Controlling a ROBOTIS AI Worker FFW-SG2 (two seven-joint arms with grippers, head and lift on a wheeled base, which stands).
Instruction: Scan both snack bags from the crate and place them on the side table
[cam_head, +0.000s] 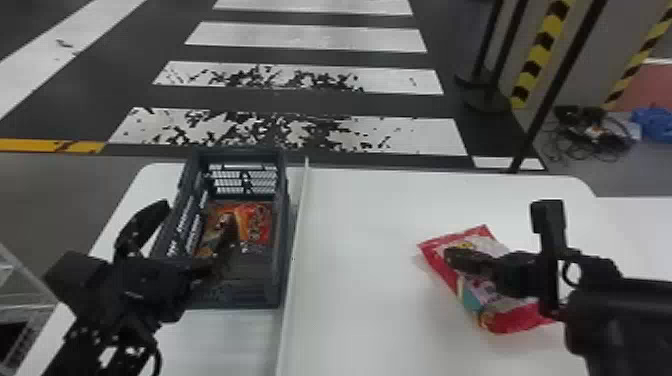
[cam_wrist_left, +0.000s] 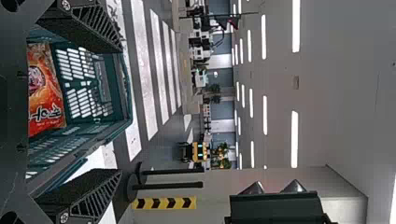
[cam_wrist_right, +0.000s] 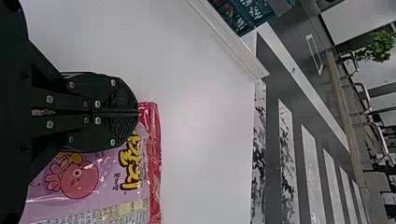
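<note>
In the head view, my left gripper (cam_head: 199, 220) is over the near left part of the dark crate (cam_head: 283, 240), fingers spread. An orange-red snack bag (cam_head: 257, 220) lies inside the crate toward its far half. My left gripper (cam_wrist_left: 116, 114) stands open in the left wrist view, with the orange bag (cam_wrist_left: 44, 91) beyond it in the crate. The pink and red snack bag (cam_head: 517, 320) is held by my right gripper over the white table at right. My right gripper (cam_head: 447, 256) is at that bag's upper left part. Seen from the right wrist, the gripper (cam_wrist_right: 138, 112) has its fingers pressed together on the pink bag (cam_wrist_right: 77, 179).
A raised white ridge (cam_head: 294, 250) runs between the crate and the white table top (cam_head: 360, 260). Past the table's far edge stand black poles (cam_head: 555, 85) at right. A wire rack (cam_head: 22, 300) is at the left edge.
</note>
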